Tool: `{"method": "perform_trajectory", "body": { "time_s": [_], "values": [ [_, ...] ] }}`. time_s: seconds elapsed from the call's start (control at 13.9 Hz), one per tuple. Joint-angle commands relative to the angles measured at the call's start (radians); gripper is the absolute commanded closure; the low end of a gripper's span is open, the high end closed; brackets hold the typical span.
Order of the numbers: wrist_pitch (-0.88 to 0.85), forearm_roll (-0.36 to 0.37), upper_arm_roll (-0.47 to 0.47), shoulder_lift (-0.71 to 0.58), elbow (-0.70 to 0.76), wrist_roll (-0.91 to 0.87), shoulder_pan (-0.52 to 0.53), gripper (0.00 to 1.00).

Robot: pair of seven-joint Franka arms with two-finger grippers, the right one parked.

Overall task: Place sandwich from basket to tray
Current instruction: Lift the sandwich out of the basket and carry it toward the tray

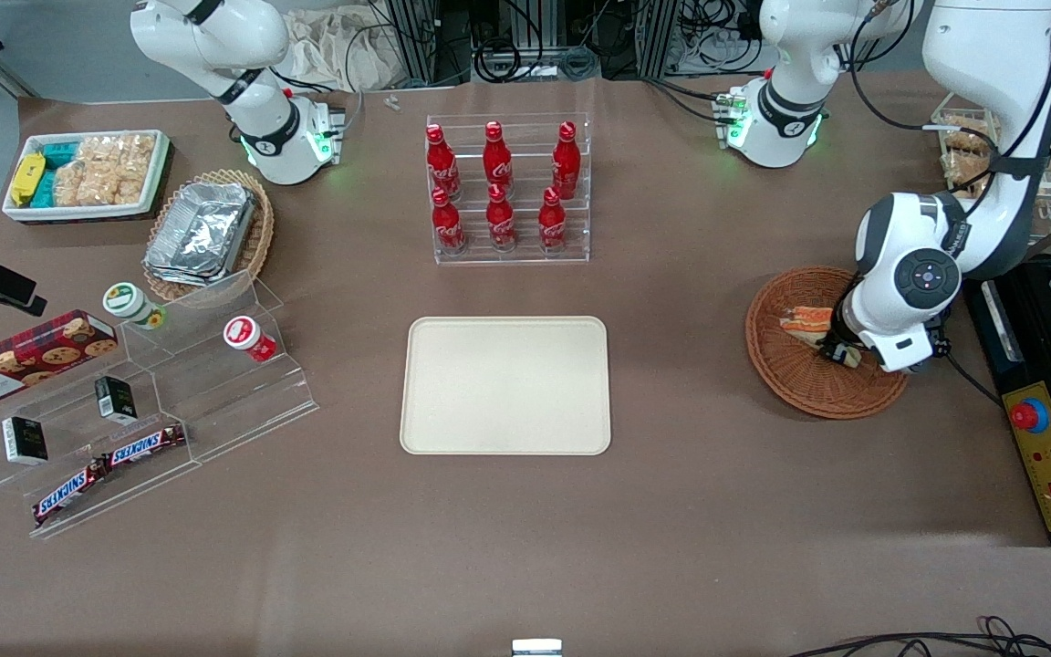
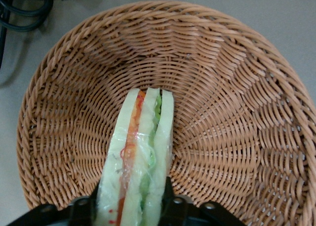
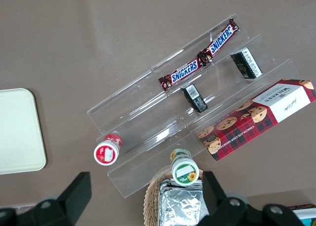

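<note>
clearly down in the basket [image 1: 817,383], toward the working arm's end of the table: gripper [image 2: 132,213] with one finger on each bread face of the sandwich [image 2: 140,157], seemingly clamped on it, though hard to tell how firmly. sandwich on edge on the weave, wrapped in clear film, orange and green filling showing between pale slices.

likely light, soft and easily squashed; film probably slippery. best held across the flat bread faces near the thick end, as now, with gentle pressure only. too hard a squeeze could crush the bread; too light could let the wrap slide.

scanning the front view from the parked arm's end: white bin of snack packets [image 1: 88,173], oval wicker basket with foil containers [image 1: 206,233], acrylic stand [image 1: 170,401] with cookie box [image 1: 28,356], small jars and snickers bars [image 1: 110,465]; then bottle rack [image 1: 509,187] and, nearer the camera, the bare tray [image 1: 505,385].

nothing between basket and tray except open tabletop; only the raised basket rim to lift over first.
</note>
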Motion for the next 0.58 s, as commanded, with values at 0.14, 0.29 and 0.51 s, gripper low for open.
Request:
{"method": "perform_trajectory", "body": {
  "time_s": [0.14,0.29,0.51],
  "values": [
    [-0.184,0.014,0.0,-0.067,0.098,0.095,-0.007,1.0],
    [-0.332,-0.025,-0.032,-0.058,0.245,0.103,-0.016,1.0],
    [-0.576,-0.05,-0.124,-0.012,0.53,0.144,-0.022,1.0]
  ]
}}
